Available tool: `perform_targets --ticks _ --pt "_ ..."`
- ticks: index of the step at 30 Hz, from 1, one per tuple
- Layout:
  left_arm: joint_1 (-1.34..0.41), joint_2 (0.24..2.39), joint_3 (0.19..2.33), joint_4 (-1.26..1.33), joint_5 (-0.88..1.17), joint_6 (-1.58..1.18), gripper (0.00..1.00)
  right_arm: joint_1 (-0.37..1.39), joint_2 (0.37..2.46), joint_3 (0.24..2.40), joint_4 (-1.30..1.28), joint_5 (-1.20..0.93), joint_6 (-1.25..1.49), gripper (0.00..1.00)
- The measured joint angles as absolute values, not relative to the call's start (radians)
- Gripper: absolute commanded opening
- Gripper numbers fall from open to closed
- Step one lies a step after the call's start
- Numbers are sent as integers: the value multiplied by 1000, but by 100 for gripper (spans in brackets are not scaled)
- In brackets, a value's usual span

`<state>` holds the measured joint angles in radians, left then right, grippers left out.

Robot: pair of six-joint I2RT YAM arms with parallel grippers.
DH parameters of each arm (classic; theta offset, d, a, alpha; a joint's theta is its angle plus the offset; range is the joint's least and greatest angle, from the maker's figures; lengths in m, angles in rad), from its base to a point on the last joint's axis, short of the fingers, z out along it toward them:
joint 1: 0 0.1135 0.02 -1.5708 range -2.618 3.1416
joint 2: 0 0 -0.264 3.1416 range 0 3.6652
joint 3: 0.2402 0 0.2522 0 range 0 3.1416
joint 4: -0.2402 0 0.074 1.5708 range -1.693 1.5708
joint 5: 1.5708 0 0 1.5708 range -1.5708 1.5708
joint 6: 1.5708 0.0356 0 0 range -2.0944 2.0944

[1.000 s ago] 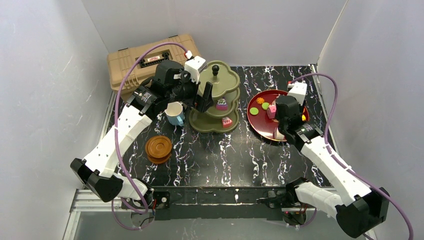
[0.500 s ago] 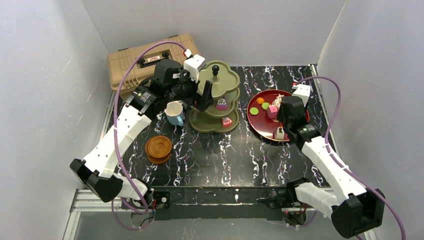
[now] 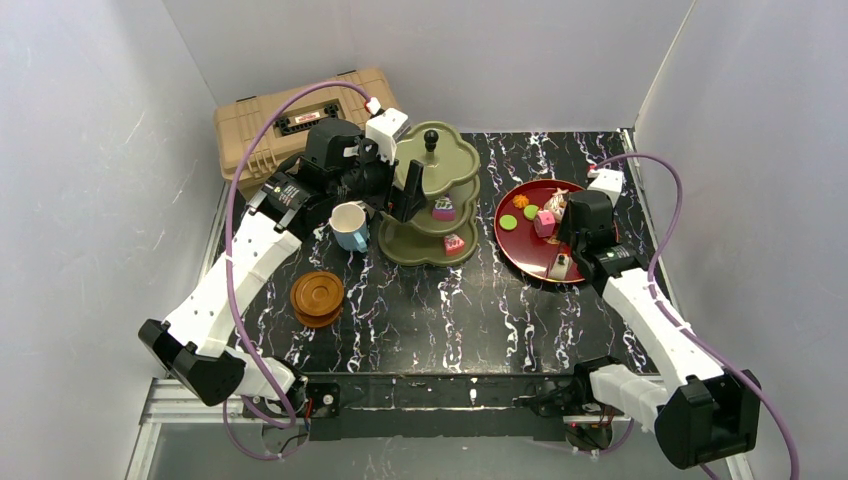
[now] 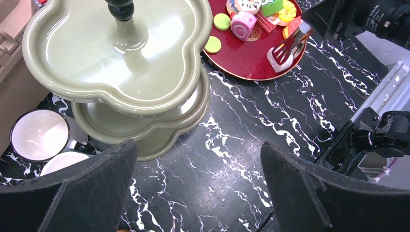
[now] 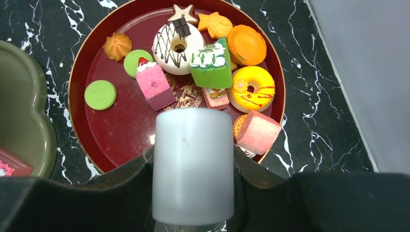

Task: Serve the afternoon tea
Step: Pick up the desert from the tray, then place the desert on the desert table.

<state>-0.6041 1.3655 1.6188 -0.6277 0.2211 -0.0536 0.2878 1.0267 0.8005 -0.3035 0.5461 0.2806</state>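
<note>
the right gripper (image 5: 193, 176) grips a fork by its pale handle over the round dark-red tray (image 5: 121, 130), and it should next go to the olive-green three-tier scalloped stand (image 3: 415, 255), while the left gripper (image 4: 197, 147) is wide open, empty.

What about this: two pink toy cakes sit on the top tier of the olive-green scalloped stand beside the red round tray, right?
No: the left wrist view shows the top tier bare. The pink toy cakes sit on the lower tiers of the olive-green scalloped stand beside the red round tray.
</note>
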Motion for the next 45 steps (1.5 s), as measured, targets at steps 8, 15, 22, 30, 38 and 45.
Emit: perform_targets --ticks 8,15,22,30,38,45 --pt "-604 1365 1619 -628 216 -53 98 287 1067 800 -253 523 254 22" --pt "-591 1364 1621 -631 190 -48 98 282 1067 856 -292 429 247 15" --pt "-538 1364 1654 -645 177 -51 98 305 1069 1060 -307 301 249 15" --pt "-471 1365 1675 -660 185 -70 98 414 1172 1155 -222 234 250 15" --pt "-448 1365 1675 -660 201 -79 98 435 1250 1156 -119 201 271 14" --pt "-445 1348 1652 -659 211 -80 98 435 1263 1169 -52 199 299 14"
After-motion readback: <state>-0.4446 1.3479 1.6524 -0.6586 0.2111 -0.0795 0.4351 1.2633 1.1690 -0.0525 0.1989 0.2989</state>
